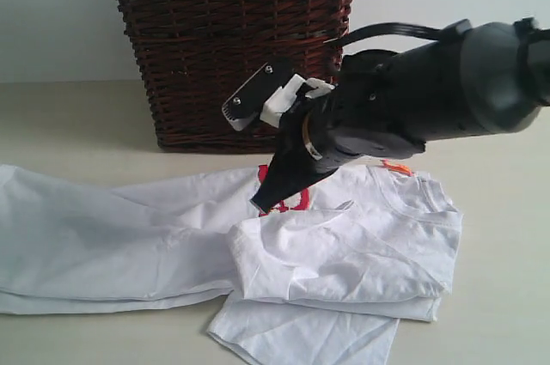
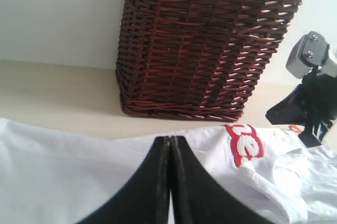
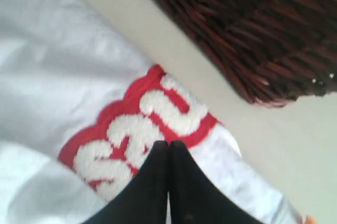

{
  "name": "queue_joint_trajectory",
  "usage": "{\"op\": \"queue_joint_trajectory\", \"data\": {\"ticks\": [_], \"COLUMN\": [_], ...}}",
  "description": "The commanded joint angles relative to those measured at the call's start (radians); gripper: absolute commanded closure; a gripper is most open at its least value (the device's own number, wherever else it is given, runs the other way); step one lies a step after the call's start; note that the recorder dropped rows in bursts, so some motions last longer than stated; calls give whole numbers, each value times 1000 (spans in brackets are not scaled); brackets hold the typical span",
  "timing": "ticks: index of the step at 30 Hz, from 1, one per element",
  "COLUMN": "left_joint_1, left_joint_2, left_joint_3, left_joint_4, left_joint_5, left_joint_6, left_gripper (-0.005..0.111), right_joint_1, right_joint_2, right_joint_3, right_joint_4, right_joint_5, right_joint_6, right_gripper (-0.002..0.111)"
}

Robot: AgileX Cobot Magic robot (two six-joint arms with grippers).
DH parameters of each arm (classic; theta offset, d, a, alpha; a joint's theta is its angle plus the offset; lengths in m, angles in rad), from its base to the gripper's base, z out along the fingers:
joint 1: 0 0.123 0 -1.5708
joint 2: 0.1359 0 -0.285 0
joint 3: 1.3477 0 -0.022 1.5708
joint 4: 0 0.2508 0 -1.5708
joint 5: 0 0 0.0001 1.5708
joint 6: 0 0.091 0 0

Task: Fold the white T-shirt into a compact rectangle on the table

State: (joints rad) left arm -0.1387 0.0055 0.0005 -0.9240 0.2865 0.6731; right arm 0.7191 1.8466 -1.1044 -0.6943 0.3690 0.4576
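Right gripper (image 1: 268,200) and left gripper (image 2: 169,140) both pinched closed, empty; white T-shirt (image 1: 344,253) just beneath. Pressing down closed could rumple its folds.

The T-shirt (image 1: 129,245) lies on the bench (image 1: 69,116), spread from 9 o'clock across to 3 o'clock. Its layers are bunched toward 4 o'clock and its collar (image 1: 404,189) is near 3 o'clock. The wicker basket (image 1: 232,47) stands behind it at 12 o'clock, apart from the cloth. My right fingers (image 1: 279,180) hang over the shirt's middle, above the lettering (image 3: 142,124). My left fingers (image 2: 158,182) sit over the shirt, with the basket beyond them.
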Motion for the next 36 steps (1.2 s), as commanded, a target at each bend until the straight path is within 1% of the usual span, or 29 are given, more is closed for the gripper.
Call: {"op": "queue_joint_trajectory", "data": {"ticks": [1,3,5,7,10,13,19,22,25,29,33,36], "left_joint_1": [0,0,0,0,0,0,0,0,0,0,0,0], "left_joint_2": [-5,-5,-5,-5,-5,-5,-5,-5,-5,-5,-5,-5], "left_joint_3": [0,0,0,0,0,0,0,0,0,0,0,0], "left_joint_4": [-9,-7,-7,-7,-7,-7,-7,-7,-7,-7,-7,-7], "left_joint_5": [31,31,31,31,31,31,31,31,31,31,31,31], "left_joint_6": [1,1,1,1,1,3,3,3,3,4,4,4], "left_gripper": [107,107,107,107,107,107,107,107,107,107,107,107], "right_joint_1": [-4,-4,-4,-7,-9,-9,-9,-9,-9,-19,-50,-56], "right_joint_2": [-54,-52,-44,-17,45,93,104,104,104,104,104,104], "right_joint_3": [53,61,70,70,70,70,66,59,59,59,59,59], "right_joint_4": [318,408,424,415,333,199,-244,-354,-410,-428,-433,-432], "right_joint_5": [184,227,222,206,154,94,-18,-25,-29,-42,-152,-243], "right_joint_6": [-321,-414,-430,-430,-415,-284,121,251,280,282,362,411], "right_gripper": [108,108,108,108,108,108,108,108,108,108,108,108]}}
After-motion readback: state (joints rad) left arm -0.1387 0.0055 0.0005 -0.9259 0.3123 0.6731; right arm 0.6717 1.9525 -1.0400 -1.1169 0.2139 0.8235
